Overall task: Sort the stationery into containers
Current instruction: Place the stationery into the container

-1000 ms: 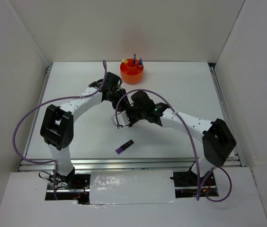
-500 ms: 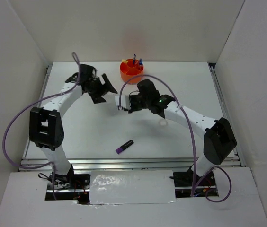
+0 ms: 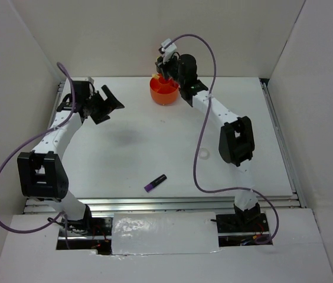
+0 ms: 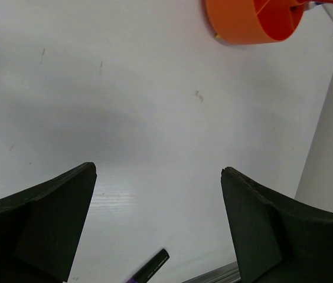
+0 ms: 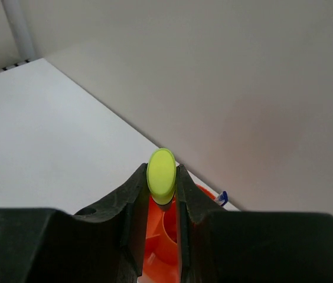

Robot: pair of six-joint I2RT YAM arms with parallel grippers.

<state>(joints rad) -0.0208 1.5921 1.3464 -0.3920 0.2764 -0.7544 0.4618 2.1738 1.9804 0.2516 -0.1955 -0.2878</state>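
The round orange organiser (image 3: 164, 91) stands at the back of the table, with a blue-capped item (image 5: 222, 197) sticking out of it. My right gripper (image 3: 165, 66) hangs just above it, shut on a yellow highlighter (image 5: 162, 173) held upright over an orange compartment (image 5: 165, 236). My left gripper (image 3: 104, 104) is at the far left of the table, open and with nothing between its fingers (image 4: 48, 218). A purple black-capped highlighter (image 3: 154, 183) lies near the front edge, and its cap (image 4: 152, 266) shows in the left wrist view. A clear tape ring (image 3: 202, 154) lies to the right of centre.
White walls close in the table on the left, back and right. The back wall (image 5: 214, 88) rises close behind the organiser (image 4: 252, 20). A metal rail (image 3: 154, 203) runs along the front edge.
My left gripper opened and swung back to the far left. My right arm carried the yellow highlighter from mid-table up to above the organiser.
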